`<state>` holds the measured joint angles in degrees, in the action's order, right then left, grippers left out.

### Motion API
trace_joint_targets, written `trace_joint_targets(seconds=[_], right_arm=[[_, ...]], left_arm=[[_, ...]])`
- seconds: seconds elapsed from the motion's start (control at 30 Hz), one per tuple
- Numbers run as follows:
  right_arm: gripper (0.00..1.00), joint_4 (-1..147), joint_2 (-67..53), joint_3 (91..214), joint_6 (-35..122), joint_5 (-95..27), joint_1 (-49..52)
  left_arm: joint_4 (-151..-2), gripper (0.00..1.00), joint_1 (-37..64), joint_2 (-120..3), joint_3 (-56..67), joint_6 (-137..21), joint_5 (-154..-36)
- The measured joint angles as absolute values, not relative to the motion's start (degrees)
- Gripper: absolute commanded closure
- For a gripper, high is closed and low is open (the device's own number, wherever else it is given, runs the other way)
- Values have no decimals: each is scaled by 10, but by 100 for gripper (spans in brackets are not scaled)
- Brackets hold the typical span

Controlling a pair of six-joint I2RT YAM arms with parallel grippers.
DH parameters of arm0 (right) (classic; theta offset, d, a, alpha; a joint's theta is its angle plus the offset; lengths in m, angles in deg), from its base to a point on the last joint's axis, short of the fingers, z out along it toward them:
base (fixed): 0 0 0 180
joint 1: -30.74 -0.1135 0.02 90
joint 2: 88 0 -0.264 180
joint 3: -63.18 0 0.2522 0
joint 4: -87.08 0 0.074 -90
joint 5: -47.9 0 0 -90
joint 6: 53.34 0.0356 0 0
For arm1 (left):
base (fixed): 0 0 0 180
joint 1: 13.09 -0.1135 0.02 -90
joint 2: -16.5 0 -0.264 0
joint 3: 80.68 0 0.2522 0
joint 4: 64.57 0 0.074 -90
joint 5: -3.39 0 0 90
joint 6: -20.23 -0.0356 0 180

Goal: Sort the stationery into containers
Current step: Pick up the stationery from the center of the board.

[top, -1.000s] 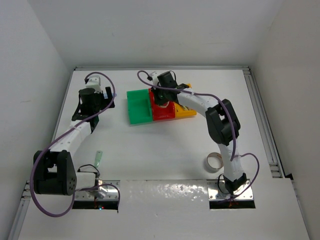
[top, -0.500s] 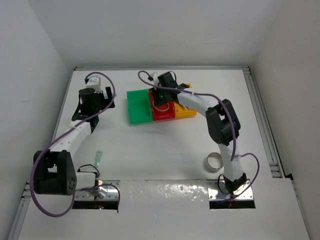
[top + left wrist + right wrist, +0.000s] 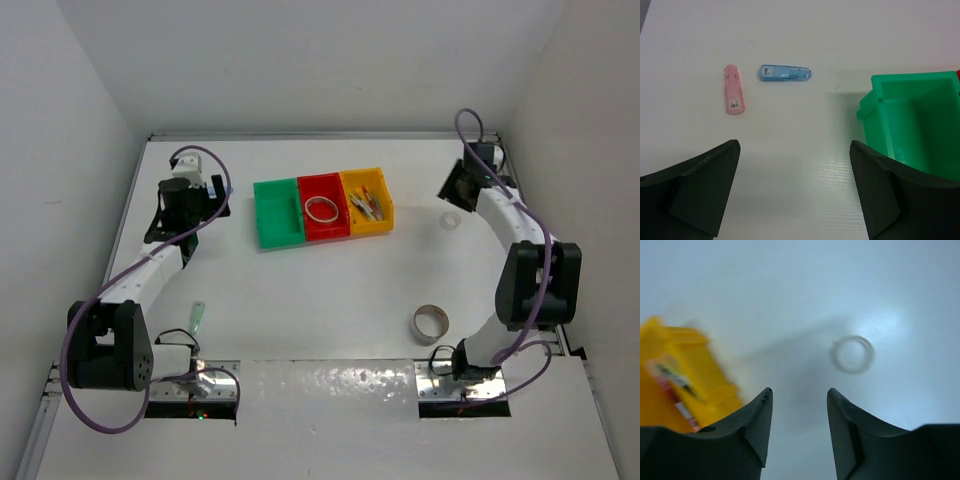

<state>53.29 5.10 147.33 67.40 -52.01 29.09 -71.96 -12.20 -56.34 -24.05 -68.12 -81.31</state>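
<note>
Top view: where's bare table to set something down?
Bare: the stretch in front of the bins, between the green piece and the tape roll; the strip behind the bins. Crowded: left of the bins, where the pink piece and blue piece lie by the left gripper.

Nothing written could be read anywhere: no word, brand or number. The pink piece [image 3: 734, 96] carried a small white sticker [image 3: 734, 104] with dark marks near one end. The blue piece [image 3: 785, 73] had a similar tiny label [image 3: 768, 73] near its left end. The print on both was too small to make out. In the right wrist view, the items [image 3: 671, 374] lying in the yellow bin [image 3: 715, 382] showed dark and red markings, blurred beyond reading.
</note>
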Motion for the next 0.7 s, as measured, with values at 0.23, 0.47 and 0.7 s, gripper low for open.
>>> trace_joint_targets(seconds=[0.23, 0.47, 0.7], right_arm=[[69, 489, 119, 1429, 739, -521, 398], [69, 499, 197, 1469, 744, -535, 404], [70, 520, 239, 1494, 751, -535, 404]], left_arm=[[-714, 11, -122, -563, -242, -678, -817], [-713, 11, -122, -563, -242, -678, -814], [-712, 11, -124, -563, -242, -678, -812]])
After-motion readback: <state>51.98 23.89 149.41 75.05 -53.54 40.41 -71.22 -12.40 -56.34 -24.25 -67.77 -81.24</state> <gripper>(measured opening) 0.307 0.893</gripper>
